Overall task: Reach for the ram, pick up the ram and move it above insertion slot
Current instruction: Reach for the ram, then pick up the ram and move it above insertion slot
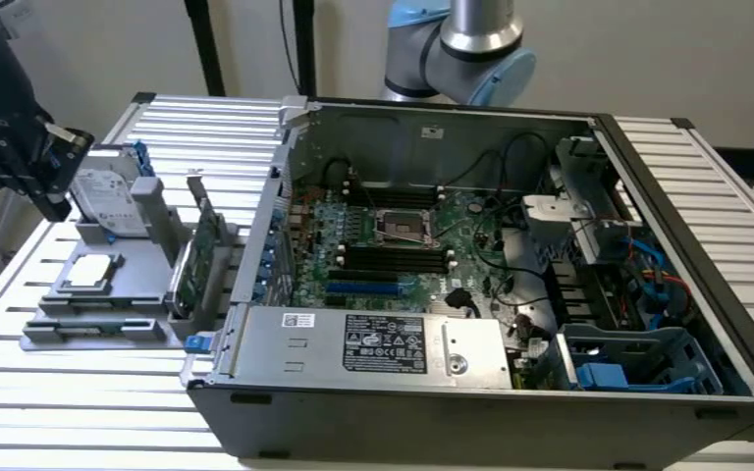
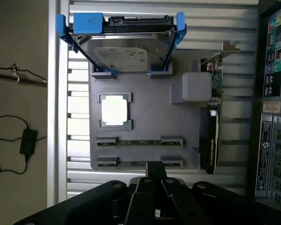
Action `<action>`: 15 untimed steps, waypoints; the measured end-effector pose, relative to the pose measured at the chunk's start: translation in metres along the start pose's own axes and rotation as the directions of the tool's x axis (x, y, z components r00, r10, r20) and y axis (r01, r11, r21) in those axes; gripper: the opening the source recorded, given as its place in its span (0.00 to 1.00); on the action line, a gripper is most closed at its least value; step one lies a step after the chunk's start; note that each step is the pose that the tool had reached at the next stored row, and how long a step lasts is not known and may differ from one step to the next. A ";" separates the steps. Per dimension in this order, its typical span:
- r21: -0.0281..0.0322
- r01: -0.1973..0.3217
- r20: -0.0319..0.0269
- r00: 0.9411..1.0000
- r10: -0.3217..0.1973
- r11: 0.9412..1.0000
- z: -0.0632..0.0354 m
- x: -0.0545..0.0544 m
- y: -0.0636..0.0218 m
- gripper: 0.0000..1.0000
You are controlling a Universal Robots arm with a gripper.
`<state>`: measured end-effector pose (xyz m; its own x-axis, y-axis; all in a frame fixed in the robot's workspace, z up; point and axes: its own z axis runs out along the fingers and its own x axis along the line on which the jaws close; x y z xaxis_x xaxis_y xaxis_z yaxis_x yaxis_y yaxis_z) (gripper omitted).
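Two ram sticks lie side by side in holders on the grey parts tray (image 2: pixel 145 117): one ram (image 2: pixel 139 141) shows in full, and the middle of the other (image 2: pixel 131 163) is hidden behind my fingertips. In the exterior view the ram (image 1: pixel 95 327) sits at the tray's front edge. My gripper (image 2: pixel 155 169) is shut with nothing in it. It hangs well above the tray at the exterior view's left (image 1: pixel 50 201). The insertion slot (image 1: pixel 397 257) is one of several parallel black slots on the motherboard inside the open computer case.
On the tray also stand a silver hard drive (image 2: pixel 126 51) in a blue bracket, a square processor (image 2: pixel 114 111) and an upright expansion card (image 2: pixel 210 136). The case wall (image 1: pixel 252 255) rises right beside the tray. Cables (image 2: pixel 23 140) lie on the floor beyond the table edge.
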<state>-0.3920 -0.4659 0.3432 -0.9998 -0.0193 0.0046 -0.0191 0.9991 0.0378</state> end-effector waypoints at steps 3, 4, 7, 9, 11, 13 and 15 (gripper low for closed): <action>0.001 0.001 0.000 1.000 -0.001 1.000 -0.0004 0.000 -0.0091 0.11; 0.002 0.002 0.000 1.000 -0.002 1.000 -0.0005 0.000 -0.0114 0.11; 0.002 0.011 -0.001 1.000 -0.011 1.000 -0.0006 0.001 -0.0162 0.11; 0.002 0.033 -0.001 0.999 -0.033 0.999 -0.0006 0.002 -0.0165 0.11; 0.002 0.069 -0.003 0.998 -0.069 0.998 -0.0007 0.002 -0.0165 0.11; 0.002 0.104 -0.004 0.995 -0.104 0.995 -0.0007 0.002 -0.0165 0.11; 0.002 0.140 -0.005 0.990 -0.140 0.990 -0.0006 0.002 -0.0165 0.11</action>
<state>-0.3941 -0.4824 0.3432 -0.9872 -0.1592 0.0047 -0.1589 0.9866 0.0359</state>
